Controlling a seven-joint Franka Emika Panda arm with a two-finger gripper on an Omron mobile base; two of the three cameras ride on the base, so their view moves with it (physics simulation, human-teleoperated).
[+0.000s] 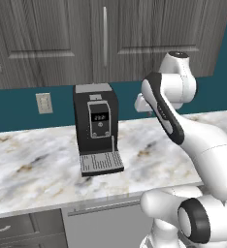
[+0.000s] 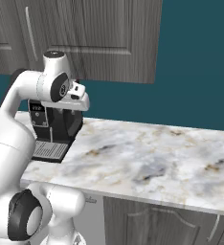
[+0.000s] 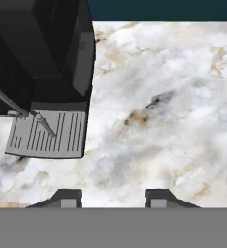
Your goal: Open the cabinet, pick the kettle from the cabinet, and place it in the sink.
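The cabinet (image 1: 135,34) hangs above the counter, its dark grey doors shut, with a long silver handle (image 1: 105,36) on the middle door. The right base view also has the cabinet (image 2: 109,38). The kettle is hidden and the sink is out of view. In the hand view my gripper (image 3: 113,196) points down at the marble counter (image 3: 159,97), its two fingertips apart with nothing between them. My hand (image 2: 79,98) hovers above the counter, just right of the coffee machine and below the cabinet's bottom edge.
A boxy black coffee machine (image 1: 97,127) with a grey drip tray (image 1: 102,163) stands on the counter against the teal wall. A wall outlet (image 1: 44,103) sits to its left. Low grey drawers (image 1: 18,232) run under the counter (image 2: 147,158).
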